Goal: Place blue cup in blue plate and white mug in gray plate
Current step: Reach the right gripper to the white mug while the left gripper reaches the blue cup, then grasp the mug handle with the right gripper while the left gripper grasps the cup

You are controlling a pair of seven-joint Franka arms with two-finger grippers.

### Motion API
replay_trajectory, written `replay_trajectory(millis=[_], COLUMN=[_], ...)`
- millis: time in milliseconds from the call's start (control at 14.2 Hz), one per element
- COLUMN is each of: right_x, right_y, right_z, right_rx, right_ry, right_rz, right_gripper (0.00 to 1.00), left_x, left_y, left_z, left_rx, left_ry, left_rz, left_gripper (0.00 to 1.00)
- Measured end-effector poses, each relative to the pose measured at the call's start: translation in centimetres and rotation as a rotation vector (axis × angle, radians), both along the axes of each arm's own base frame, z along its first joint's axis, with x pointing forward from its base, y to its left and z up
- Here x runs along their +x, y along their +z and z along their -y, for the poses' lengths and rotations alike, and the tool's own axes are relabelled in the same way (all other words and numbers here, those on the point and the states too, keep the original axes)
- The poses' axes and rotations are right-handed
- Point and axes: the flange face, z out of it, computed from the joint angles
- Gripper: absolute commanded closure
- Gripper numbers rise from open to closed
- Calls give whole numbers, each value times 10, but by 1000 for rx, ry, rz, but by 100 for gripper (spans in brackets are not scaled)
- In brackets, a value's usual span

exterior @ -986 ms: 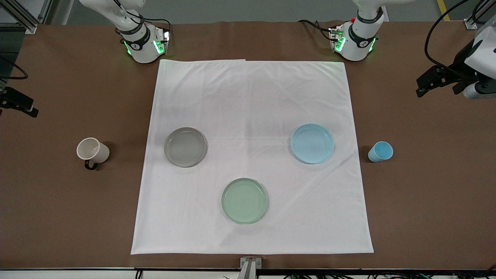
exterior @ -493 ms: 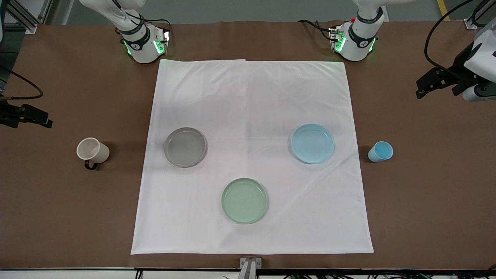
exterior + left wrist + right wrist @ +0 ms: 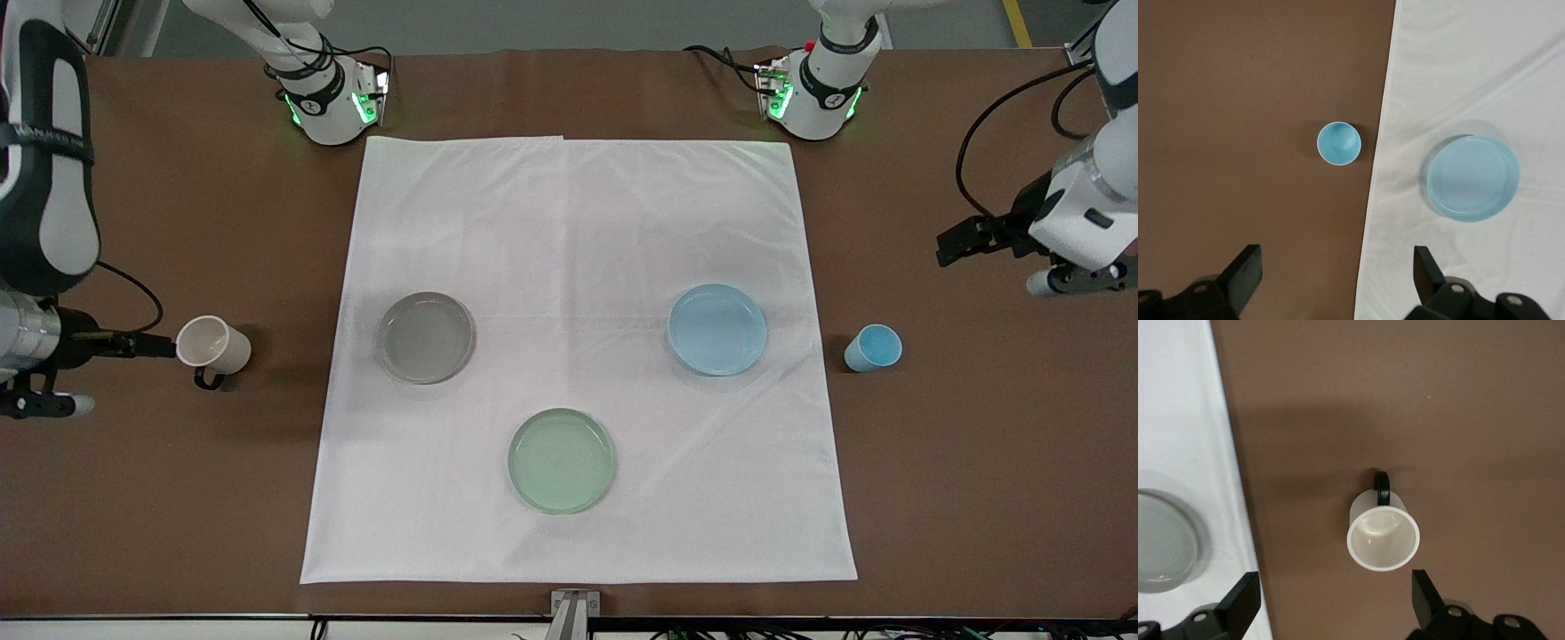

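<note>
Showing only wrist-side, both tools' fingers (image 3: 1245,273) (image 3: 1241,600) spread wide.

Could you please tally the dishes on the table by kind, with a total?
Plates: 3 – blue plate, gray plate, green plate
Cups: 1 – blue cup
Mugs: 1 – white mug
Total: 5

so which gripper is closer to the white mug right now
Right. The right gripper hangs open over the brown table just beside the white mug. The left gripper, also open, is at the left arm's end of the table, near the blue cup.
</note>
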Motion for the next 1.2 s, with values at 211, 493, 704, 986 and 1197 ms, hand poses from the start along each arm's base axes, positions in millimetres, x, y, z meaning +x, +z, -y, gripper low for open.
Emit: replay_trajectory(millis=[211,493,704,986,1197], right_x=[-1,-14,-13,-12,-17], right_y=[-84,-134,-142,-156,-166], right_z=[19,17,19,33,35], right_rx=[-3,-10,-13,-12,-8], right_ry=[28,37,66,130,134], right_rz=[33,72,101,121,104], right_gripper=[0,0,0,2,19], left_x=[4,-8,-13,-13,-13], left_y=[-78,-159,-207,-255,-274], left_z=[-14,-35,-53,-56,-55], left_rx=[-4,-10,-16,-25,-29], left_ry=[15,47,58,55,53], left_rz=[10,60,83,63,44], left_gripper=[0,2,6,17,32])
